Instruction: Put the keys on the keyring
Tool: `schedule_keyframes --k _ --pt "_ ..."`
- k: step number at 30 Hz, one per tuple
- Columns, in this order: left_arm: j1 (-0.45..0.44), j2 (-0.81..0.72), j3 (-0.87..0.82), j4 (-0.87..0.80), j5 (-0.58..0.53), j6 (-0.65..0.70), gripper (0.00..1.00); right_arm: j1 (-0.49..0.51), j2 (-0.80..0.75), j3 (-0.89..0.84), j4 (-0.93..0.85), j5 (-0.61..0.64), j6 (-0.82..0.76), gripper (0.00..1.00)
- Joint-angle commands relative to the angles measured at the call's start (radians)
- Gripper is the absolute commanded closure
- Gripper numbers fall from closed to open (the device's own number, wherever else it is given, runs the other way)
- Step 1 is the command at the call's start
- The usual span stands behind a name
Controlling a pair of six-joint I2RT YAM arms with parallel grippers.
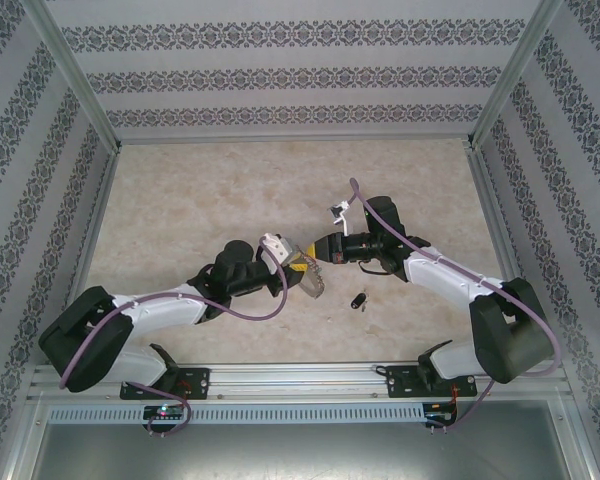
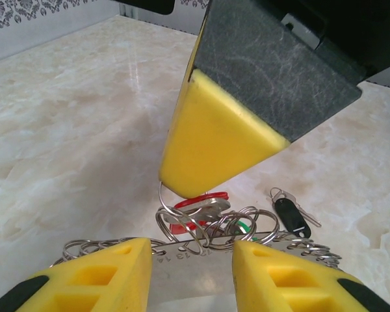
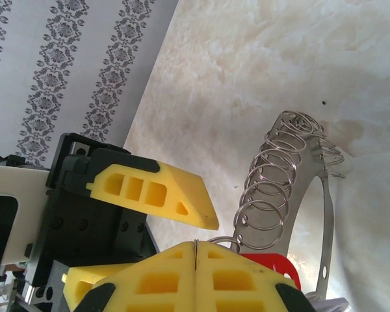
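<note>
The keyring (image 2: 188, 266) is a flat silvery band strung with several small wire rings. My left gripper (image 2: 190, 250) is part open at it, off the table. My right gripper (image 3: 195, 250) is shut on a thin split ring that carries the red key (image 3: 273, 263). It holds this against the small rings on the keyring (image 3: 328, 221). From the left wrist, the right gripper (image 2: 182, 182) hangs just above the red key (image 2: 211, 195). The black key (image 2: 291, 218) lies on the table beyond. From above, the left gripper (image 1: 302, 268) and right gripper (image 1: 318, 250) meet over the keyring (image 1: 313, 283), with the black key (image 1: 359, 299) to the right.
The marble-patterned table (image 1: 200, 200) is bounded by patterned walls (image 1: 300, 80) at the back and sides. An aluminium rail (image 1: 300, 380) runs along the near edge, where both arm bases are bolted.
</note>
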Motion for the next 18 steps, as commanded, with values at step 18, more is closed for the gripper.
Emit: schedule_keyframes --k 18 --pt "-0.026 0.026 0.037 0.078 -0.025 0.018 0.73 0.02 -0.038 0.024 0.019 -0.024 -0.016 1.0"
